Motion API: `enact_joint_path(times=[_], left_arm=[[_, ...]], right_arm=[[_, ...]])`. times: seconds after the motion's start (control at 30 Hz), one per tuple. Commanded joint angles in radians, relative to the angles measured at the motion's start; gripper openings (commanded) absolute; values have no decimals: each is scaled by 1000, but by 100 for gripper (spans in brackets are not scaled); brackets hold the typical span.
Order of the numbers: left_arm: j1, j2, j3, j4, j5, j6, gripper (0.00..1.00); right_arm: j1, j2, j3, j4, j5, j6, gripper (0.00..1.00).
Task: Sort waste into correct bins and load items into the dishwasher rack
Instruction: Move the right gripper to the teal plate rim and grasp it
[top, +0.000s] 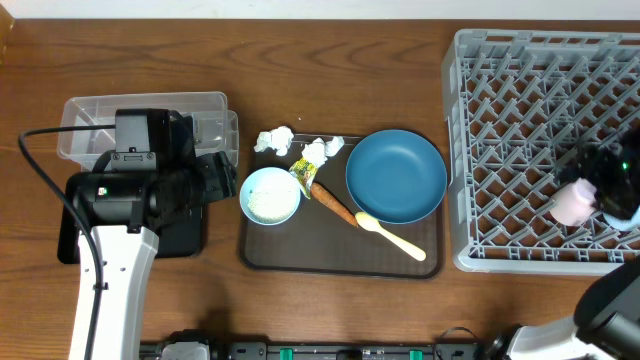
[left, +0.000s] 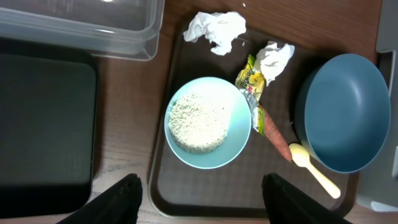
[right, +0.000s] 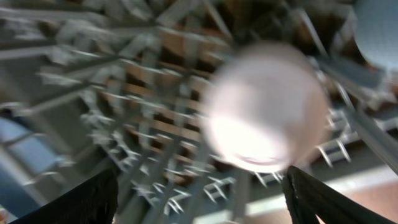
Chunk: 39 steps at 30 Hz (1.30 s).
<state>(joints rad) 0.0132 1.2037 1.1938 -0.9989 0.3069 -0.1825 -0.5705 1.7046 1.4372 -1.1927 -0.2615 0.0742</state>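
Note:
On the brown serving tray (top: 330, 256) lie two tissue wads (top: 275, 140) (left: 216, 28), a yellow-green wrapper (left: 250, 81), a carrot piece (left: 277, 137), a light blue cup (left: 205, 122) holding rice, the dark blue plate (top: 396, 176) and the yellow spoon (top: 390, 235). My left gripper (left: 202, 202) is open and empty, above the tray's near left edge by the cup. The pink cup (top: 573, 203) sits in the grey rack (top: 520, 100). My right gripper (right: 199, 199) is open just above the cup (right: 267, 106), not touching it; that view is blurred.
The clear tub (top: 90, 110) and the black tray (top: 180, 235) stand at the left, partly under my left arm. A pale round item (right: 379, 31) shows in part in the rack beside the pink cup.

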Motion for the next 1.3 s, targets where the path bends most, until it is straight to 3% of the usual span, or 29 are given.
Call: enact_joint_path(times=[0.0,0.17,0.4,0.6,0.77,1.27], left_arm=[[5,3,5,-7,-13,6,66],[5,6,5,-11,-13,6,66],[5,13,5,-26,-13,6,67],[5,16,5,-34,-13,6,66],[5,18,5,-34,-13,6,67],[5,18,5,-37,-13,6,67]], right_arm=[[111,-96,55,32,-93,-51,82],[349,-162,55,133,-98,-106,84],[668,-106,53,273,-25,-105,81],[851,42,53,305,239,-50,83],[905,152,53,334,409,31,82],[898,319,53,315,399,75,80]])
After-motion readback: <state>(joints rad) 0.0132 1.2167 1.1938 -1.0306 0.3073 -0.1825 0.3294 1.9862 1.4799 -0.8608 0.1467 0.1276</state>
